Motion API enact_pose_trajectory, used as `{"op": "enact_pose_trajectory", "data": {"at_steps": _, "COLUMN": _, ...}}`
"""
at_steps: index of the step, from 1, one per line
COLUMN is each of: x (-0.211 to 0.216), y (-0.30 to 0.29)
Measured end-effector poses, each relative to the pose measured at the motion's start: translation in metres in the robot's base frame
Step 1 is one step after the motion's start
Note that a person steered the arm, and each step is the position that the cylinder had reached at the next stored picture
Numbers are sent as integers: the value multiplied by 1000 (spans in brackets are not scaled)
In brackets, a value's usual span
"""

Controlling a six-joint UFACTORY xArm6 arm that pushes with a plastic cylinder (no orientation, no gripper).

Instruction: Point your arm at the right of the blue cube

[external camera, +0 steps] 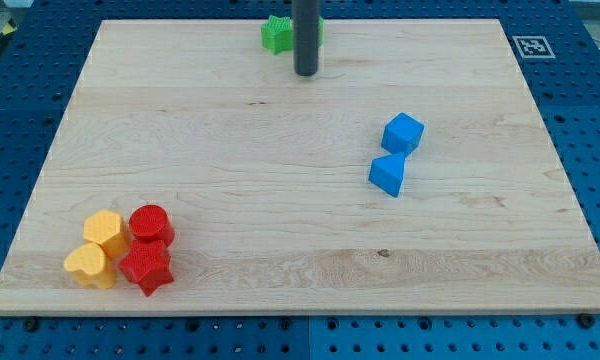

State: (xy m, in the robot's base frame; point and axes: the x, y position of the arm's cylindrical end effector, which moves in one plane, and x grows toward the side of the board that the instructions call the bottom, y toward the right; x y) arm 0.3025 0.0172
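Note:
The blue cube (403, 133) sits right of the board's middle. A second blue block (387, 175), wedge-like, touches it just below and to the left. My tip (306, 74) is near the view's top centre, well up and to the left of the blue cube, not touching it. A green block (276, 34) lies at the top edge, partly hidden behind my rod.
At the bottom left a cluster: a yellow hexagon-like block (105, 229), a yellow heart-like block (87, 266), a red cylinder (151, 224) and a red star (146, 268). The wooden board (280, 200) lies on a blue pegboard; a marker tag (531, 45) is at the top right.

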Motion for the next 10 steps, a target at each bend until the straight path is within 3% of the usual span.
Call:
{"op": "enact_pose_trajectory", "data": {"at_steps": 1, "x": 5, "y": 42}}
{"op": "enact_pose_trajectory", "data": {"at_steps": 3, "x": 16, "y": 71}}
{"op": "enact_pose_trajectory", "data": {"at_steps": 6, "x": 72, "y": 147}}
{"op": "enact_pose_trajectory", "data": {"at_steps": 10, "x": 133, "y": 150}}
